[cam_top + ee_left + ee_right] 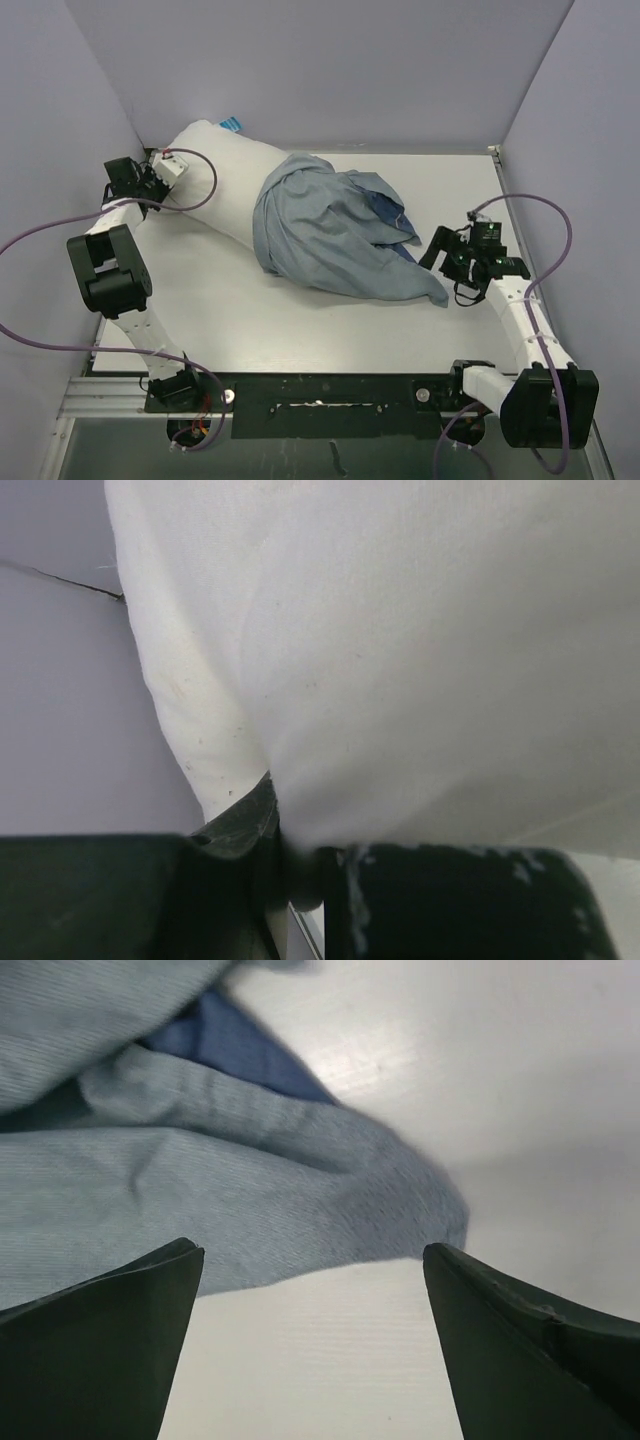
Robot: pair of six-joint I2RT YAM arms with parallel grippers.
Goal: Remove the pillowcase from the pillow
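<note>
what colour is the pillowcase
The pillowcase is pale grey-blue, with a darker blue fold; clearest in the right wrist view.

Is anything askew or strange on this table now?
Nothing is damaged or spilled. The pillowcase is only half off: it lies crumpled, pale side out, around one end of the pillow, and the left gripper pinches the bare end.
</note>
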